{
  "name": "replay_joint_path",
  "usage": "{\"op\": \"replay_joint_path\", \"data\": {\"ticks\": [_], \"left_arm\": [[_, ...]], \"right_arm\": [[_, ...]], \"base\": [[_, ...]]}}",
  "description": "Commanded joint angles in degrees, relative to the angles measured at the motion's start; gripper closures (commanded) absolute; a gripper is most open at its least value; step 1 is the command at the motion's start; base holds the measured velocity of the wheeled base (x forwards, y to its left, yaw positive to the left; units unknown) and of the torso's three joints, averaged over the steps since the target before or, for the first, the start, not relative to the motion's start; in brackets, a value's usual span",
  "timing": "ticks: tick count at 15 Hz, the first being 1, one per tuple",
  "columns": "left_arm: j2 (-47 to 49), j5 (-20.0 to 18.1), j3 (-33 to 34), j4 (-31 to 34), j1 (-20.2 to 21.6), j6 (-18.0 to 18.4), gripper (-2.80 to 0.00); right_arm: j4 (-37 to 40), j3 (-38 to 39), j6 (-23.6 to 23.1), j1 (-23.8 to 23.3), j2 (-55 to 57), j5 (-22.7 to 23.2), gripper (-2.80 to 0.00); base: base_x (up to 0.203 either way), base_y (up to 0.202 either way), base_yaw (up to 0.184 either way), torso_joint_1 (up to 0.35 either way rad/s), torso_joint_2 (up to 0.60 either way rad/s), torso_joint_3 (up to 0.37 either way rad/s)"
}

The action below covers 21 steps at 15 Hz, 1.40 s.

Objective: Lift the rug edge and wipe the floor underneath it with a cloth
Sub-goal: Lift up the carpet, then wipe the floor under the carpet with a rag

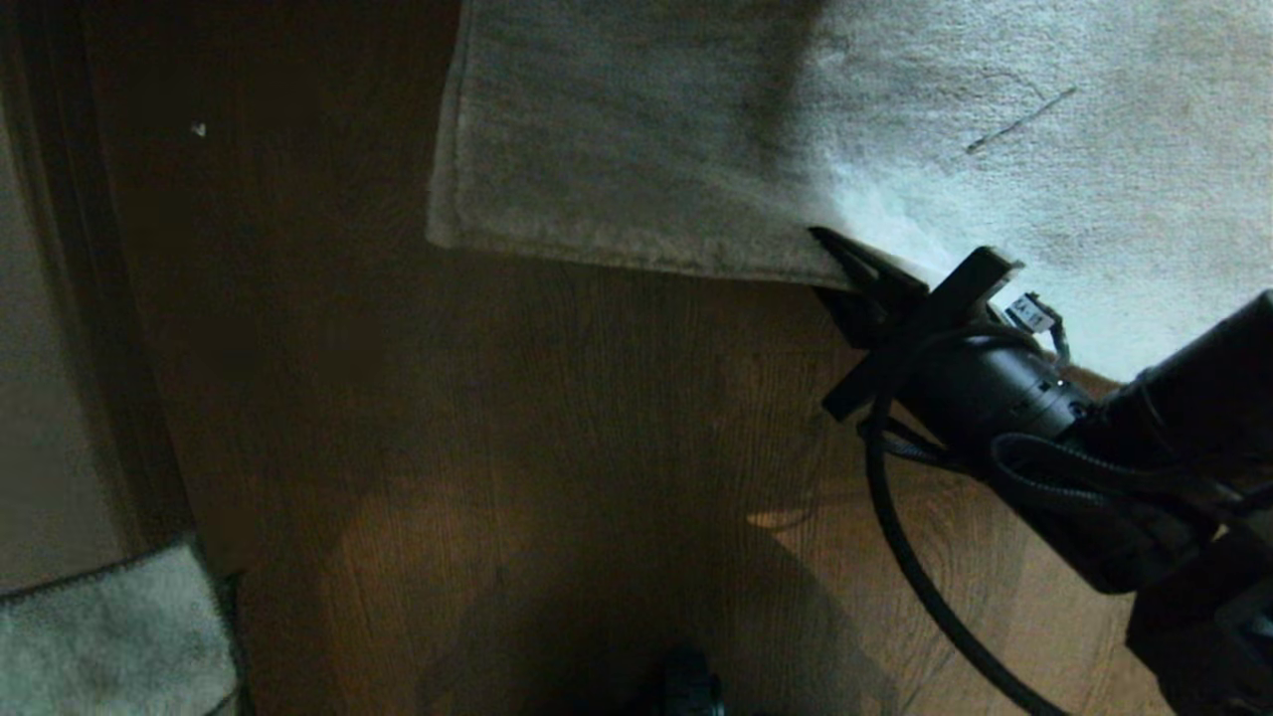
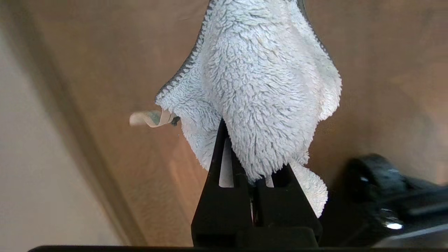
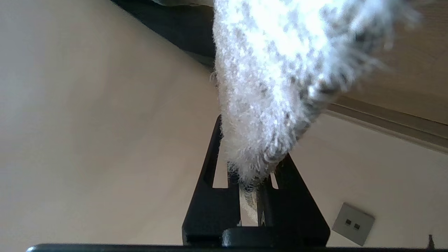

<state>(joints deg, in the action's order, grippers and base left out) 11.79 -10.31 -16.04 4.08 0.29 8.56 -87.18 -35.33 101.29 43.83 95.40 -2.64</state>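
Observation:
The grey-beige rug fills the top of the head view, and its rug edge (image 1: 636,254) runs from a square corner (image 1: 443,234) towards the right. My right gripper (image 1: 845,264) is shut on that hem, and in the right wrist view the fuzzy rug edge (image 3: 280,70) sticks out from between the closed right gripper (image 3: 252,147). The pale grey-blue cloth (image 2: 259,87) hangs from my left gripper (image 2: 253,150), which is shut on it over the brown floor (image 2: 105,87). In the head view the cloth (image 1: 99,636) shows at the lower left. The floor (image 1: 557,428) lies bare below the rug.
A pale wall and dark skirting (image 1: 60,378) run along the left side. The right arm and its cable (image 1: 915,557) cross the lower right. A wall socket plate (image 3: 353,224) shows behind the right gripper. A small tag (image 2: 147,119) hangs off the cloth.

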Motion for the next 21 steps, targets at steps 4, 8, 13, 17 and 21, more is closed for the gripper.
{"op": "replay_joint_path", "data": {"ticks": [4,8,13,17,21], "left_arm": [[20.75,-8.43,-7.25,-0.17,-0.05,2.9,0.0],[28.34,-10.88,-8.12,-3.05,-2.78,3.64,0.0],[43.93,-9.0,-12.57,-12.06,-14.51,3.56,0.0],[60.36,1.05,-20.07,-23.99,-29.66,1.12,0.0],[73.08,7.91,-23.16,-35.61,-37.46,-1.88,0.0]], "right_arm": [[-2.77,0.08,0.57,-1.21,-3.33,0.0,0.0],[-2.77,0.08,0.49,-1.99,-4.26,0.0,0.0],[-2.77,-0.09,0.2,-2.62,-4.0,0.0,0.0],[-2.77,0.0,-0.66,-3.5,-3.54,0.0,0.0],[-2.77,0.02,-0.66,-5.25,-2.98,0.0,0.0]], "base": [[0.0,0.0,0.0,0.0,0.0,0.0],[0.0,0.0,0.0,0.0,0.0,0.0],[0.0,0.0,0.0,0.0,0.0,0.0],[0.0,0.0,0.0,0.0,0.0,0.0],[0.0,0.0,0.0,0.0,0.0,0.0]]}}
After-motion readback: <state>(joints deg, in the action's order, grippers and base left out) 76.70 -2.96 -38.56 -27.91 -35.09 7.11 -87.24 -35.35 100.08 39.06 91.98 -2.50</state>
